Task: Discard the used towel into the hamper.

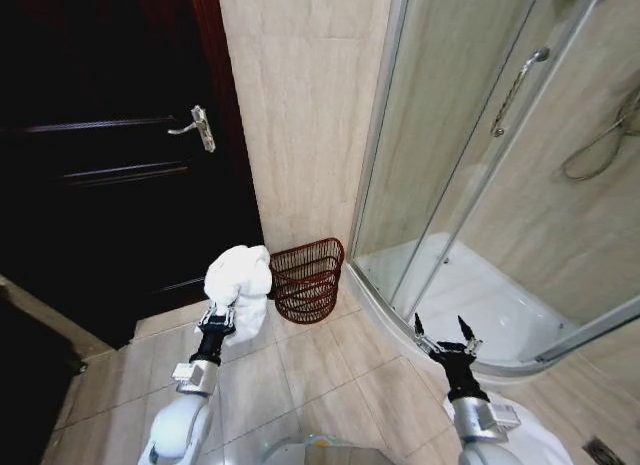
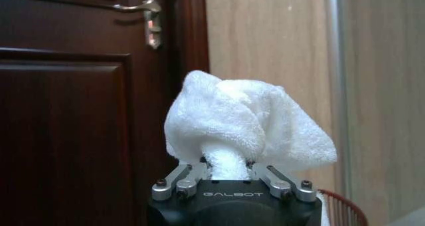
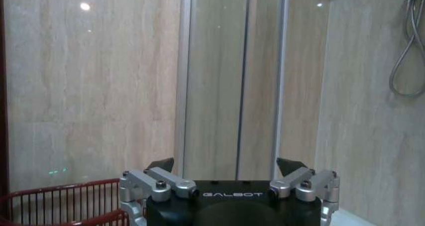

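Head view takes in the big things first: the dark wooden door (image 1: 110, 155) on my left, the tiled wall (image 1: 300, 105) ahead, and the glass shower enclosure (image 1: 480, 155) on my right. Against the wall, between door and shower, stands the hamper (image 1: 307, 278), a red-brown wire basket with its mouth open upward, ready to receive.

My left gripper (image 1: 220, 313) is raised just beside the hamper's rim on the door side, jaws clamped on a bunched neck of the white towel (image 1: 240, 280). I judge I hold it high so its folds clear the rim before I carry it over the opening. In my left wrist view the towel (image 2: 246, 126) blooms above my fingers (image 2: 182, 178) and most of the hamper is out of frame; only a sliver of wire shows.

My right gripper (image 1: 447, 337) waits near the shower threshold, jaws spread wide, holding nothing.

The hamper's inside is hard to make out through the weave.
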Available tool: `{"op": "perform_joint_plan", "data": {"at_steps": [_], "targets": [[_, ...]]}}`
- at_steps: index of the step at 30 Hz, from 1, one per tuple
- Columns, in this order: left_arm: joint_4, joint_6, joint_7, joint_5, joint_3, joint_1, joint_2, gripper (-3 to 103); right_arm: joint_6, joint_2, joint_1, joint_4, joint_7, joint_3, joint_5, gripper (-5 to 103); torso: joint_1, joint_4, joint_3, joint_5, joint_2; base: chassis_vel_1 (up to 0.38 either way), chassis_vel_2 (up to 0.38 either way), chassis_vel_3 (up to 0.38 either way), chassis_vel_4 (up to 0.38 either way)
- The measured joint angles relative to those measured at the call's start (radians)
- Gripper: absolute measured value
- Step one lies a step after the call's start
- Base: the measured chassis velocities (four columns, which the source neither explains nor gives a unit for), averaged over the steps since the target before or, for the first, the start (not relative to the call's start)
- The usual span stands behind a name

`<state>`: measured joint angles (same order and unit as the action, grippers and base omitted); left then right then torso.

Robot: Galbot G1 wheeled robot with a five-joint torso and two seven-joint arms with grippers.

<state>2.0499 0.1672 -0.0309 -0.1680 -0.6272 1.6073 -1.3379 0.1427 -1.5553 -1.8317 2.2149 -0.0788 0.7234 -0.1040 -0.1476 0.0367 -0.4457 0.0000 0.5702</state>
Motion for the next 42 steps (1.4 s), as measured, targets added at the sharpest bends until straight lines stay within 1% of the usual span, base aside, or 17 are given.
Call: {"op": "perform_joint_plan", "data": {"at_steps": [7, 11, 14, 15, 19, 20, 23, 24, 27, 29, 31, 32, 35, 37, 40, 41, 42], "targets": [[-0.048, -0.082, -0.006, -0.039, 0.059, -0.156, 0.087, 21, -0.026, -0.005, 0.013, 0.019, 0.000, -0.002, -0.002, 100, 0.000, -0.0002, 0.000, 0.0002, 0.001, 0.000, 0.000, 0.000, 0.000], [-0.101, -0.123, -0.023, -0.067, 0.140, -0.261, 0.144, 21, -0.033, -0.008, 0.006, 0.033, 0.012, -0.009, -0.002, 100, 0.000, -0.0001, -0.001, 0.0000, 0.001, 0.000, 0.000, 0.000, 0.000], [-0.207, -0.166, -0.033, -0.101, 0.245, -0.418, 0.195, 21, -0.039, -0.018, -0.010, 0.059, 0.015, -0.013, -0.001, 100, -0.001, -0.0001, -0.001, -0.0003, 0.002, 0.000, 0.000, 0.000, 0.000], [-0.207, -0.166, -0.033, -0.101, 0.245, -0.418, 0.195, 21, -0.039, -0.018, -0.010, 0.059, 0.015, -0.013, -0.001, 100, -0.001, -0.0001, -0.001, -0.0003, 0.002, 0.000, 0.000, 0.000, 0.000], [-0.365, -0.186, -0.045, -0.146, 0.369, -0.638, 0.242, 21, -0.055, -0.026, -0.021, 0.088, 0.017, 0.001, -0.001, 100, -0.001, -0.0003, -0.001, 0.0001, 0.002, 0.000, 0.000, 0.000, 0.000], [-0.365, -0.186, -0.045, -0.146, 0.369, -0.638, 0.242, 21, -0.055, -0.026, -0.021, 0.088, 0.017, 0.001, -0.001, 100, -0.001, -0.0003, -0.001, 0.0001, 0.002, 0.000, 0.000, 0.000, 0.000], [-0.456, -0.253, -0.059, -0.243, 0.492, -0.779, 0.250, 21, -0.069, -0.026, -0.022, 0.101, 0.028, 0.010, -0.002, 100, -0.001, 0.0000, -0.001, -0.0001, 0.002, 0.000, 0.000, 0.000, 0.000], [-0.456, -0.253, -0.059, -0.243, 0.492, -0.779, 0.250, 21, -0.069, -0.026, -0.022, 0.101, 0.028, 0.010, -0.002, 100, -0.001, 0.0000, -0.001, -0.0001, 0.002, 0.000, 0.000, 0.000, 0.000], [-0.588, -0.297, -0.094, -0.302, 0.636, -0.946, 0.241, 21, -0.092, -0.031, -0.020, 0.115, 0.035, 0.017, -0.010, 100, -0.001, -0.0002, -0.001, 0.0002, 0.003, 0.000, 0.000, 0.000, 0.000], [-0.634, -0.298, -0.096, -0.302, 0.665, -0.984, 0.232, 21, -0.095, -0.035, -0.020, 0.120, 0.037, 0.019, -0.013, 100, -0.001, -0.0004, -0.002, 0.0005, 0.003, 0.000, 0.000, 0.000, 0.000], [-0.787, -0.312, -0.105, -0.301, 0.743, -1.103, 0.192, 21, -0.105, -0.044, -0.023, 0.139, 0.043, 0.024, -0.022, 100, -0.001, -0.0004, -0.002, -0.0001, 0.003, 0.000, 0.000, 0.000, 0.000], [-0.787, -0.312, -0.105, -0.301, 0.743, -1.103, 0.192, 21, -0.105, -0.044, -0.023, 0.139, 0.043, 0.024, -0.022, 100, -0.001, -0.0004, -0.002, -0.0001, 0.003, 0.000, 0.000, 0.000, 0.000], [-0.929, -0.336, -0.120, -0.265, 0.807, -1.231, 0.152, 21, -0.114, -0.043, -0.034, 0.164, 0.048, 0.033, -0.043, 100, -0.001, -0.0004, -0.002, -0.0001, 0.003, 0.000, 0.000, 0.000, 0.000], [-0.950, -0.354, -0.126, -0.256, 0.819, -1.258, 0.148, 21, -0.115, -0.043, -0.035, 0.168, 0.050, 0.036, -0.049, 100, -0.001, -0.0003, -0.002, 0.0000, 0.003, 0.000, 0.000, 0.000, 0.000], [-0.964, -0.467, -0.217, -0.210, 0.848, -1.322, 0.151, 21, -0.115, -0.041, -0.039, 0.175, 0.061, 0.050, -0.072, 100, -0.001, -0.0004, -0.002, 0.0002, 0.003, 0.000, 0.000, 0.000, 0.000], [-0.964, -0.467, -0.217, -0.210, 0.848, -1.322, 0.151, 21, -0.115, -0.041, -0.039, 0.175, 0.061, 0.050, -0.072, 100, -0.001, -0.0004, -0.002, 0.0002, 0.003, 0.000, 0.000, 0.000, 0.000], [-0.955, -0.516, -0.242, -0.188, 0.856, -1.331, 0.156, 21, -0.115, -0.038, -0.040, 0.176, 0.063, 0.055, -0.078, 100, -0.001, -0.0002, -0.002, 0.0001, 0.003, 0.000, 0.000, 0.000, 0.000]]}}
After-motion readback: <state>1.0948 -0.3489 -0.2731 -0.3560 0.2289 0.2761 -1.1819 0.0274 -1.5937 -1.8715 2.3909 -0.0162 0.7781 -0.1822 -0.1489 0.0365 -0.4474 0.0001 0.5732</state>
